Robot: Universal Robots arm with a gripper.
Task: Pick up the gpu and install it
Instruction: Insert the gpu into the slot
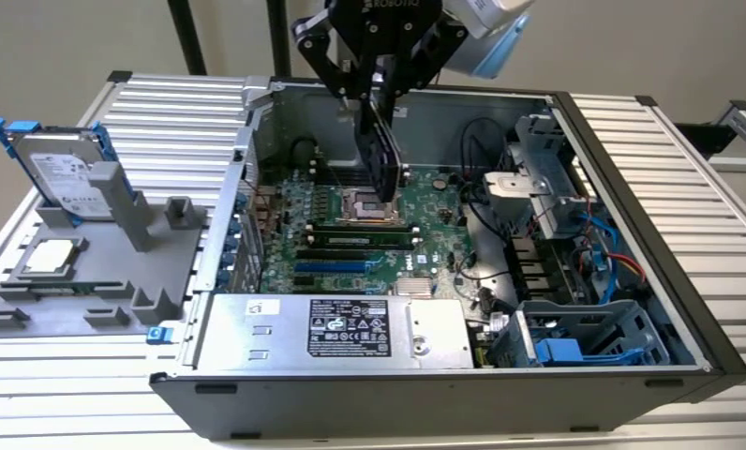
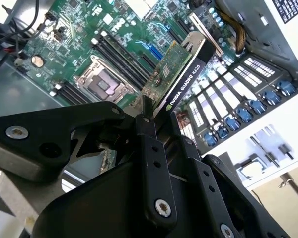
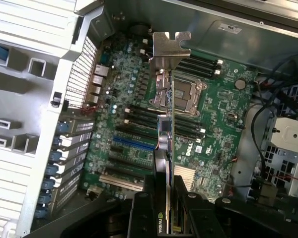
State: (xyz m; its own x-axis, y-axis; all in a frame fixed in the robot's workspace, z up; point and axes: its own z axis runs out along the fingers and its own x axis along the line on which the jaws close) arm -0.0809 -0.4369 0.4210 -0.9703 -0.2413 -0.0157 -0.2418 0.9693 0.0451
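The gpu (image 1: 380, 155) hangs edge-on inside the open computer case (image 1: 649, 281), above the green motherboard (image 1: 348, 239) near the CPU socket. My gripper (image 1: 376, 94) is shut on its upper edge. In the second wrist view the gpu (image 2: 176, 74) shows its green board face and black shroud edge, sticking out from my gripper (image 2: 156, 116) toward the board. In the first wrist view the gpu (image 3: 164, 144) is seen edge-on with its silver bracket (image 3: 168, 49) at the far end, held by my gripper (image 3: 164, 198) above the CPU socket and memory slots.
A grey fixture (image 1: 85, 281) at the exterior view's left holds a silver hard drive (image 1: 67, 173) with blue tabs. The power supply (image 1: 335, 328) fills the case's near side. Drive cages and cables (image 1: 560, 244) crowd the exterior view's right. Blue slot latches (image 2: 243, 114) line the case's rear wall.
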